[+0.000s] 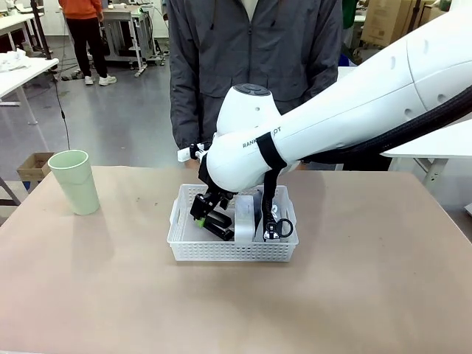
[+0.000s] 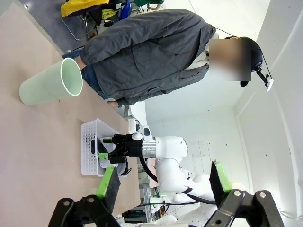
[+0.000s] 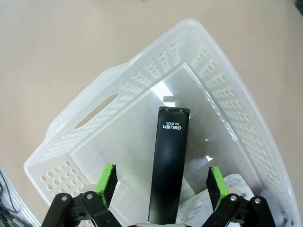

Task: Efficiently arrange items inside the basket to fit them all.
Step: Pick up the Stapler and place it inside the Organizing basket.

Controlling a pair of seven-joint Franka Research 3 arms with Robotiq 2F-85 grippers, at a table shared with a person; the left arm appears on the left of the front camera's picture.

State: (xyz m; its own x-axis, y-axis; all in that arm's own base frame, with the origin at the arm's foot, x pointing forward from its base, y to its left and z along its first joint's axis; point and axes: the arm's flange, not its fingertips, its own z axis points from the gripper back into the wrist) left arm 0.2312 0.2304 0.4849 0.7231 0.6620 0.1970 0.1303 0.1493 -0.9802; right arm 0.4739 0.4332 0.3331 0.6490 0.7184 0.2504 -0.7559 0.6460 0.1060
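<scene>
The black stapler (image 3: 169, 165) lies flat in the basket (image 3: 227, 80), untouched between the spread jaws of the right pincer (image 3: 162, 172); the left pincer (image 2: 163, 170) is also spread and empty. The stapler is judged rigid, dense and smooth: grip it across the narrow flanks at mid-length. The pale green cup (image 1: 74, 181) stands on the worktop (image 1: 369, 295), well apart from the basket.

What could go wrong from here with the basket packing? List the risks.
1. The right claw hangs open astride the black stapler, low inside the basket; retreating askew could snag the stapler or a wall.
2. The pale green cup stands outside on the table; the stapler lies across the free floor, so the cup may not fit.
</scene>
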